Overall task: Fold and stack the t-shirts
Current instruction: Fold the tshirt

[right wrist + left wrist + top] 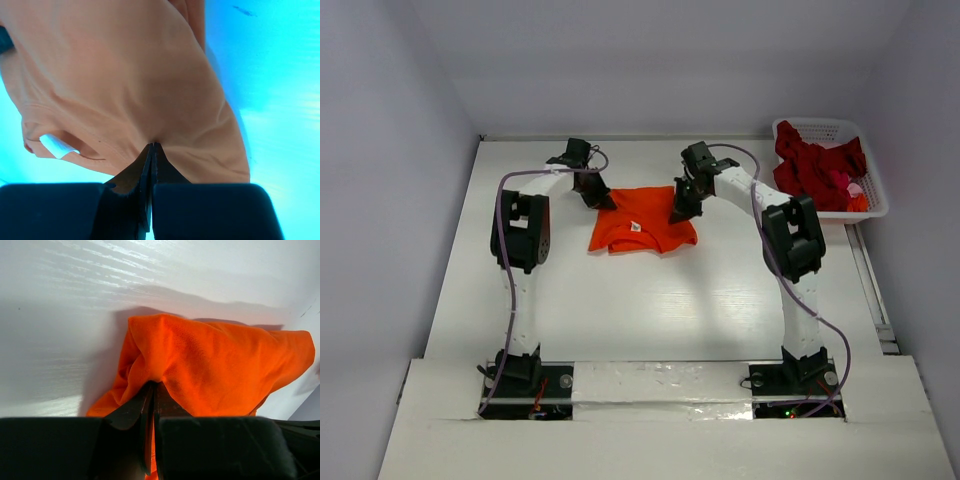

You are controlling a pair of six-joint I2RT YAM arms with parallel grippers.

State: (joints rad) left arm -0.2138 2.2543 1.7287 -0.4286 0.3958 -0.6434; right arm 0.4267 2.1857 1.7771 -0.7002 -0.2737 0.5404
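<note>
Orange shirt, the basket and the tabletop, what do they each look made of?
The orange shirt looks like soft knit cloth, matte: a fine weave shows in the left wrist view and it bunches into folds. The basket is probably rigid white plastic, with latticed walls. The tabletop seems a hard white board, perhaps painted or laminated wood: faint streaks and a soft sheen.

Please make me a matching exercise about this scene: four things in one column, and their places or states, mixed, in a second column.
Column one
1. bright orange cloth t-shirt
2. dark red cloth t-shirts
3. white latticed plastic basket
4. left pincer

Column two
A. heaped in the basket
B. shut on orange cloth
C. far right corner of the scene
D. middle of the white table

Pairs: 1-D, 2-A, 3-C, 4-B.
</note>
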